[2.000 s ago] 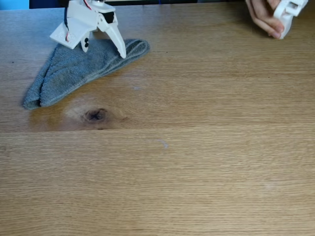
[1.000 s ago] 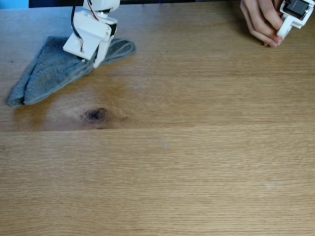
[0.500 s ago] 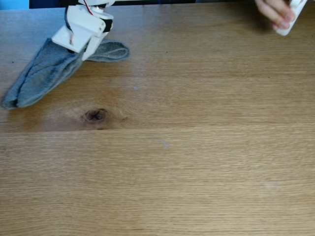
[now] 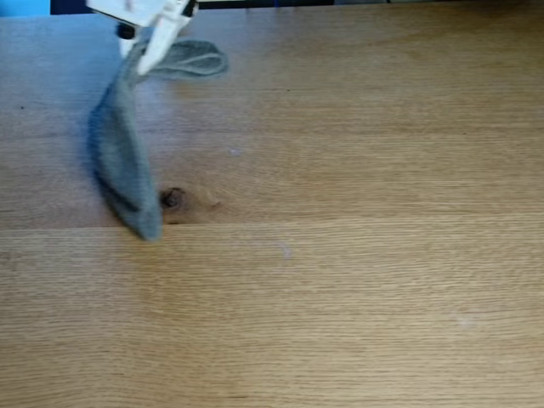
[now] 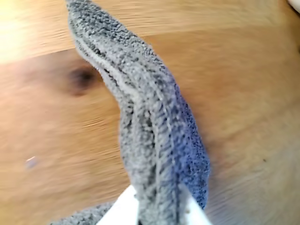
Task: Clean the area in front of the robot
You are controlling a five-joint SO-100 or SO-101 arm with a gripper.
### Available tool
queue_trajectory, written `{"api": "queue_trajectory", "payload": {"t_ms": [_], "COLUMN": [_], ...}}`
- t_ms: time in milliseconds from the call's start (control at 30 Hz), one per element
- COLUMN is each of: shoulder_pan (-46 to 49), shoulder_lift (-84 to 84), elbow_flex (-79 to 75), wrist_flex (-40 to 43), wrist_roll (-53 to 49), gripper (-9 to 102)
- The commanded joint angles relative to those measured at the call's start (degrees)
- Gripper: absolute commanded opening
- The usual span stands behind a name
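The wood-grain tabletop (image 4: 357, 280) spans the fixed view, its dark knot (image 4: 172, 198) at left of centre. A grey towel (image 4: 123, 161) hangs in a long fold from the top left, its lower end beside the knot. The white gripper (image 4: 146, 53) pinches the towel's top between its fingers (image 5: 123, 211).

Nubby terry towel (image 5: 154, 136), matt wood-grain tabletop (image 4: 357, 297)

The light-brown wood-grain counter (image 4: 357, 280) lies flat, one dark knot (image 4: 172, 198) at left; the white robot (image 4: 140, 17) sits at its far edge.
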Motion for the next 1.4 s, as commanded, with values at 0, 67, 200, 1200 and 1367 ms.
{"api": "queue_trajectory", "payload": {"t_ms": [0, 67, 200, 1200, 1367], "shoulder_pan": [-6.0, -8.9, -14.0, -23.6, -22.8], "shoulder_lift": [5.9, 5.4, 4.7, -45.4, -46.4], "elbow_flex": [-0.8, -0.8, -0.8, -1.9, -7.4], "wrist_flex": [5.6, 8.6, 15.2, -45.7, -50.3], "wrist_roll": [0.5, 2.3, 4.9, 4.3, 6.1], "gripper": [0, 0, 0, 0, 0]}}
